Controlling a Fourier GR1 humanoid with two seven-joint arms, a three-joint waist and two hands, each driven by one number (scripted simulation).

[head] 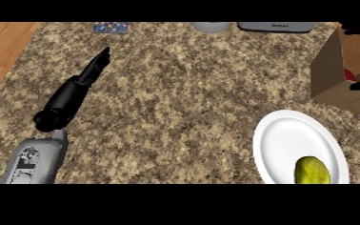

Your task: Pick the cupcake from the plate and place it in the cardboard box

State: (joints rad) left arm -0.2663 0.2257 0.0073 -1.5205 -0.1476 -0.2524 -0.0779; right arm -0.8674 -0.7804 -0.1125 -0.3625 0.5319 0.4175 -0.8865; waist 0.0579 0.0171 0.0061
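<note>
The black left hand (90,74) shows — fingers straight, holding nothing, over the speckled granite table (183,90). Near the right edge sit the brown cardboard box (330,74) and white round plate (288,138) — cupcake unseen.

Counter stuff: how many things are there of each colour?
White: 1, the plate
Yellow-green: 1, the lumpy food on the plate
Brown: 1, the cardboard box
Black: 2, the left hand and the right hand's fingers
Grey: 2, the cup and the appliance
Blue: 1, the patterned card
Total: 8
</note>
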